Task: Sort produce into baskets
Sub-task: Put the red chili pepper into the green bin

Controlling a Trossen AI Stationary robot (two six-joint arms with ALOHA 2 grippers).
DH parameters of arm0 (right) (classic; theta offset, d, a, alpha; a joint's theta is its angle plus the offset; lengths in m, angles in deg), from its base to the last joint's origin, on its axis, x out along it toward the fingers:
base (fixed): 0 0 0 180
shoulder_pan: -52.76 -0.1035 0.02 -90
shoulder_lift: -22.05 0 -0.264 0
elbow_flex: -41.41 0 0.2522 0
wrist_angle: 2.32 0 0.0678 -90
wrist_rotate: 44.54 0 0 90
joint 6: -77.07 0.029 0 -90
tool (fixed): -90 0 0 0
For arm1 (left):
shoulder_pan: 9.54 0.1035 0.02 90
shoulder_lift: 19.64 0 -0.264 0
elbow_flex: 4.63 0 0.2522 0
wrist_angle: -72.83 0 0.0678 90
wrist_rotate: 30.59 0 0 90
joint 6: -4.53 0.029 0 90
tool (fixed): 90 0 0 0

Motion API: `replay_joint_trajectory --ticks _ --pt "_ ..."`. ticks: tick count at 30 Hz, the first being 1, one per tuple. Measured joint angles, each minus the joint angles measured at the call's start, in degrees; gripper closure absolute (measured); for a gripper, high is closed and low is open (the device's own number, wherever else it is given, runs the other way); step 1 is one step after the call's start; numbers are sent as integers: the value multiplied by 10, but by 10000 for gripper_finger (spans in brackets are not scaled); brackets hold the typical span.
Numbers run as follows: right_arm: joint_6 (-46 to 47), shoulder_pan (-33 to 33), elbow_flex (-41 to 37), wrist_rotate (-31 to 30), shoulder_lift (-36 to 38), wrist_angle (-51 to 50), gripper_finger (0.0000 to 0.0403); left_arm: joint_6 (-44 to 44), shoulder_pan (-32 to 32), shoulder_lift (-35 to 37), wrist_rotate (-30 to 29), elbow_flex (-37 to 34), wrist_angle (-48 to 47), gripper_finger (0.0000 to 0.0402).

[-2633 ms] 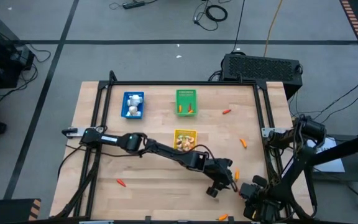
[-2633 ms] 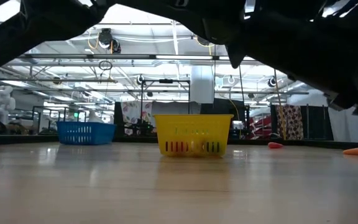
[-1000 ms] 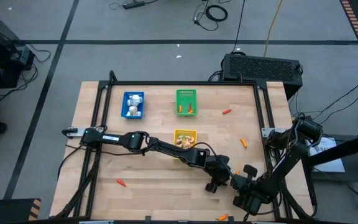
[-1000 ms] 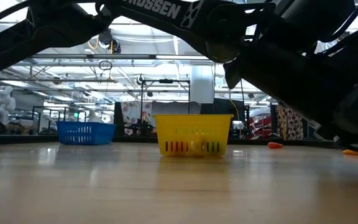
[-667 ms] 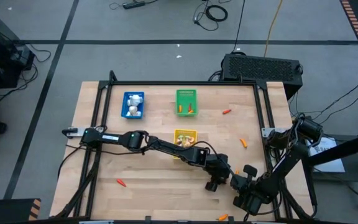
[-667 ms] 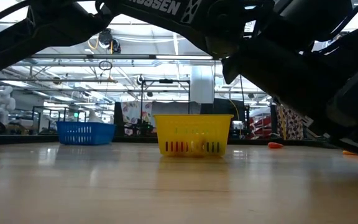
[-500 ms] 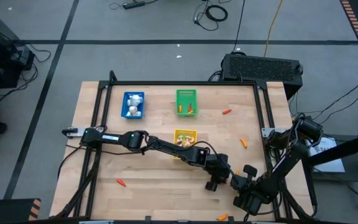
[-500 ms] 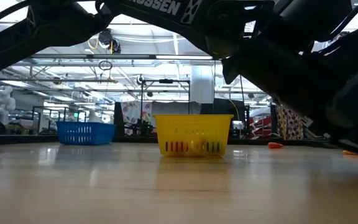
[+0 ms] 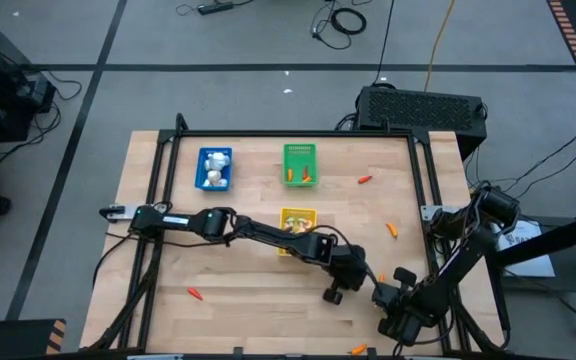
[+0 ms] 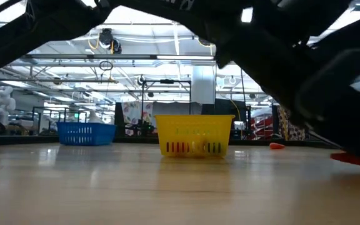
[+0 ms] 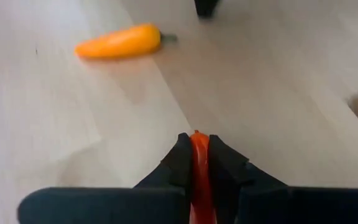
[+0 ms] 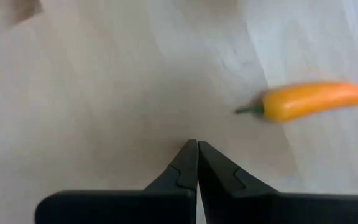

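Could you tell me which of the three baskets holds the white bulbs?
The blue basket, at the table's far left; the green basket holds orange pieces and the yellow basket pale mixed bits.

No readable text anywhere right now: nothing legible on the dark arms, on the three plastic baskets, on the pale wooden tabletop, or in the hall behind it.
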Motion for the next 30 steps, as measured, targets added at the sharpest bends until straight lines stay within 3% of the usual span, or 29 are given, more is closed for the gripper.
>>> replay_joint_trajectory --ticks 4,10,15,22,30 --pt "17 -1 0 -5 27 -1 401 28 3 38 -16 -1 -45 364" --pt "3 0 0 -127 88 -2 402 64 12 87 -39 1 -94 364" --pt "-8 0 0 -173 111 -1 402 79 43 137 -40 2 -200 364" --pt "-19 0 0 -186 109 0 402 80 125 171 -39 2 -341 364" --pt "-58 1 0 -321 109 -4 403 51 251 202 -39 2 -394 364"
